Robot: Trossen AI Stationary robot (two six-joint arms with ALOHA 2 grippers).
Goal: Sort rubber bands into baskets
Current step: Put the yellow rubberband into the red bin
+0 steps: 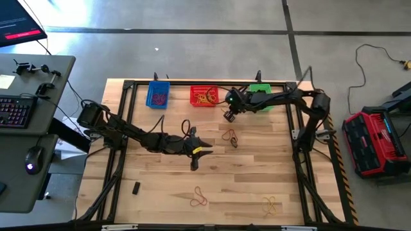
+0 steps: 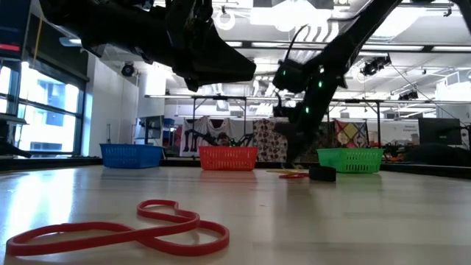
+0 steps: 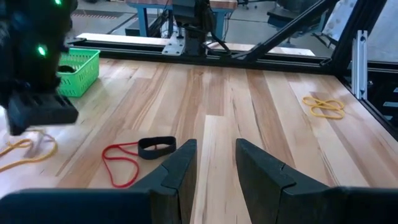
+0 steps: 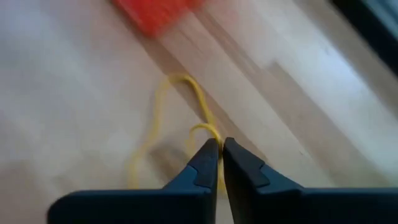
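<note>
Three baskets (image 1: 208, 96) stood in a row along the table's (image 1: 160, 179) far edge. The right gripper (image 1: 228, 116) hung just before them, the left gripper (image 1: 194, 156) near the table's middle. Rubber bands (image 1: 200, 197) lay toward the near edge.

A wooden bench (image 1: 160, 186) with a dark frame (image 1: 302, 186) stands on a grey floor (image 1: 192, 58). Left of it, a desk (image 1: 35, 154) carries a keyboard (image 1: 14, 110) and mouse (image 1: 32, 157). On the right, a red case (image 1: 376, 141) lies on the floor.
</note>
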